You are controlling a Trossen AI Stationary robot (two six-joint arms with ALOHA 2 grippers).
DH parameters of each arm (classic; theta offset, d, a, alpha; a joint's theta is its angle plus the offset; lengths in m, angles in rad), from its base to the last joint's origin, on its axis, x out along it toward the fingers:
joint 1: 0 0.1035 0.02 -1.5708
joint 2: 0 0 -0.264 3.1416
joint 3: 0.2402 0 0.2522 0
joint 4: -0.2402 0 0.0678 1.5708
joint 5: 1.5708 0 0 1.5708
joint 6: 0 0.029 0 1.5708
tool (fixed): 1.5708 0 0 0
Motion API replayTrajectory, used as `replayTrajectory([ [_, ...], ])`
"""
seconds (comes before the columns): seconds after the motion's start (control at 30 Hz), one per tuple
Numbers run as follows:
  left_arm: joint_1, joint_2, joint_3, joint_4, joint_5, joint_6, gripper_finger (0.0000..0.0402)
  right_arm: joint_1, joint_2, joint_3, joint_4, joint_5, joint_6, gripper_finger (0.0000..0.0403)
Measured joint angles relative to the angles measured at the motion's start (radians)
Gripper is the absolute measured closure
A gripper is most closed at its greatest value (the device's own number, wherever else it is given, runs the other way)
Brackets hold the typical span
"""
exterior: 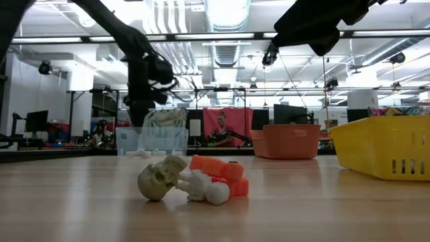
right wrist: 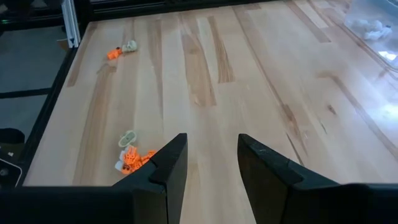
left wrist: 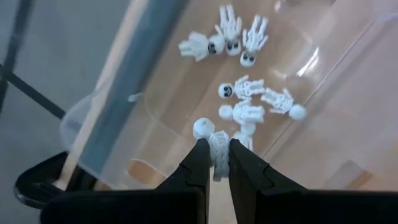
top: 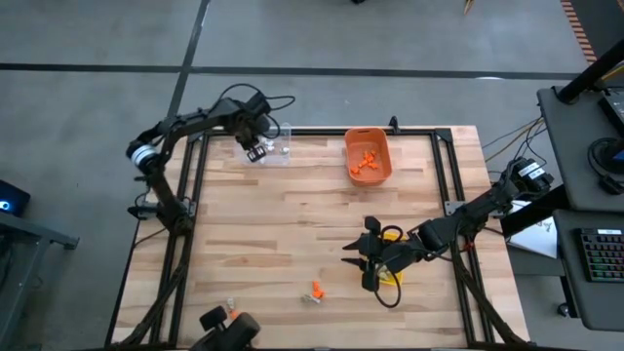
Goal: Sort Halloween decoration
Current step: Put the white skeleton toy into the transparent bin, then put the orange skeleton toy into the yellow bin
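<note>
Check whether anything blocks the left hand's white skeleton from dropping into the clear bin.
Nothing visible: the left hand pinches a white skeleton directly over the open clear bin, with other skeletons lying below.

A pale wooden worktop (top: 292,224) with a dark metal frame around its edges stands on a grey floor (top: 97,58). At the far edge sits a clear plastic bin (top: 278,146), and to the right of it along the same edge an orange bin (top: 368,141). A yellow bin (exterior: 386,151) stands nearer the right side of the worktop. Beside the worktop on the right is a dark desk carrying a keyboard (top: 603,263). Bright ceiling lights hang in the room behind.
</note>
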Motion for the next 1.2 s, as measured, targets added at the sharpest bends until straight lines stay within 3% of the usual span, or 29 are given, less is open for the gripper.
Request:
replayTrajectory([
  [0.23,0.002,0.097,0.049,-0.022,-0.001,0.01,0.0389,0.0,0.0,0.0,0.0,0.0,0.0,0.0271],
  [0.5,0.003,0.115,0.045,0.014,-0.002,-0.001,0.0385,0.0,0.0,0.0,0.0,-0.001,0.005,0.0271],
  [0.9,0.003,0.115,0.041,0.019,-0.008,-0.032,0.0323,0.0,0.0,-0.001,0.001,-0.001,0.005,0.0271],
  [1.2,0.0,0.107,0.04,0.018,-0.009,-0.069,0.0313,0.0,0.006,-0.002,0.002,-0.001,0.005,0.0271],
])
